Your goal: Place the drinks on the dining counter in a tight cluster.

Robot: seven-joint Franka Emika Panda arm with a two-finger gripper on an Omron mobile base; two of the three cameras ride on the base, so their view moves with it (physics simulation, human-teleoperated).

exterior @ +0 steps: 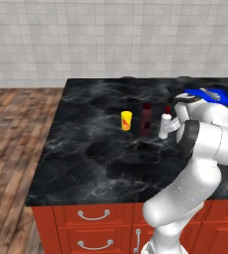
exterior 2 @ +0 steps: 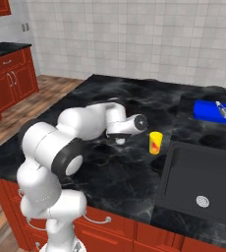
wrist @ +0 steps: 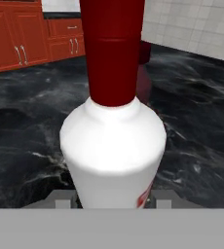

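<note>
Gripper [wrist: 113, 200] clasps the white bottle [wrist: 113, 146] on the counter [exterior: 86, 149]; maroon bottle [exterior: 146, 119] at its 9 o'clock.

1. The light is even and soft, bright enough everywhere.
2. The black counter [exterior: 86, 149] carries a pale sheen and faint dark shadows beside the yellow can [exterior: 126, 120] and maroon bottle [exterior: 145, 119].
3. Everything looks coarse and slightly blurred.
4. Up close, the white bottle [wrist: 114, 155] shades grey towards its base.
</note>
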